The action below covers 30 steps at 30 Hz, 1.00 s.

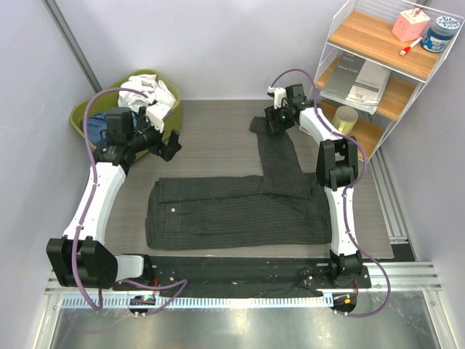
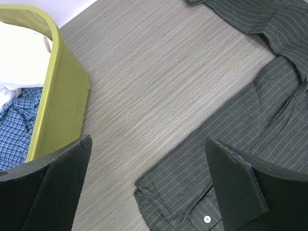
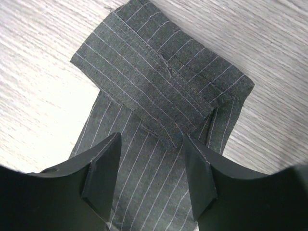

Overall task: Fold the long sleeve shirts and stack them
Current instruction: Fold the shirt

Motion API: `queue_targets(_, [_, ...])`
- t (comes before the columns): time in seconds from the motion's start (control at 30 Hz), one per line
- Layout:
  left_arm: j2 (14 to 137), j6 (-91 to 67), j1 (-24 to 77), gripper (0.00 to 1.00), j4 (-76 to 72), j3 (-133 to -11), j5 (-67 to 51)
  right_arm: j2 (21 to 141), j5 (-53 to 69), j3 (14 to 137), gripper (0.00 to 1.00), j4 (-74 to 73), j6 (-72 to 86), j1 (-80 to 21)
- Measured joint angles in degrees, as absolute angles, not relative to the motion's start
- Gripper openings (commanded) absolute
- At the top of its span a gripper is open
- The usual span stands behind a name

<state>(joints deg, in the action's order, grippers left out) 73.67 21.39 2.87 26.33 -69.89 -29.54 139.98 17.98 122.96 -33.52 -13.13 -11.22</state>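
As seen from overhead, found dark pinstriped shirt (image 1: 240,211) spread flat on grey wood-grain tabletop (image 1: 211,138), body lying crosswise ahead of both arm bases, with one sleeve (image 1: 280,163) running off toward far right. Could not make out second sleeve with certainty; possibly folded along the body's far edge. Located right claw (image 1: 275,122) at the end of that sleeve. Confirmed from right wrist view: jaws parted, both over the sleeve just short of the cuff (image 3: 163,91), gripping nothing. Cannot tell whether fingertips (image 3: 103,166) touch fabric. Noted cuff lying flat, its far corner cut off at the top of frame. Located left claw (image 1: 172,145) just beside green basket (image 1: 83,116), over bare tabletop just beyond the shirt's far left corner. Found jaws wide apart and empty. Recorded one small pale button (image 2: 207,219) near that corner, low in the left wrist view. Saw white garment (image 1: 149,94) and blue checked cloth (image 2: 14,125) inside basket, both largely hidden by its wall and the left arm. Noted wire shelf (image 1: 378,36) at far right, partly cropped, contents including a pink box and a blue jar.
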Motion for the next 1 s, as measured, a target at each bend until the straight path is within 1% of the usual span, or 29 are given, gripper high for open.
queue_targets(0.1, [74.1,21.7,2.9,1.0,26.3,-69.9,-29.6,140.6,17.6,123.2,0.55,-32.9,-11.8,-11.2])
queue_targets(0.57, [74.4,26.1,6.5,1.0,25.8,-69.2,-29.1,141.0,16.5,123.0,0.54,-32.4,-7.8,-10.0])
queue_targets(0.7, [74.4,26.4,6.7,1.0,25.6,-69.2,-28.4,141.3,18.0,123.0,0.5,-31.7,-7.0,-9.7])
queue_targets(0.77, [74.4,26.8,6.7,1.0,25.6,-69.2,-28.0,141.8,18.8,123.2,0.47,-31.4,-6.7,-9.6])
queue_targets(0.87, [74.4,27.4,6.8,1.0,25.6,-69.2,-27.4,143.2,20.2,123.9,0.32,-31.2,-5.9,-9.5])
queue_targets(0.9, [74.4,27.5,6.8,1.0,25.6,-69.2,-27.2,143.7,20.7,124.2,0.23,-30.9,-5.8,-9.5])
queue_targets(0.97, [74.4,27.6,6.8,1.0,25.7,-69.2,-26.8,144.1,21.6,124.7,0.15,-30.4,-5.2,-9.3])
queue_targets(1.0, [74.4,27.6,6.8,1.0,25.7,-69.2,-26.6,144.3,22.1,124.7,0.05,-30.5,-4.8,-9.1])
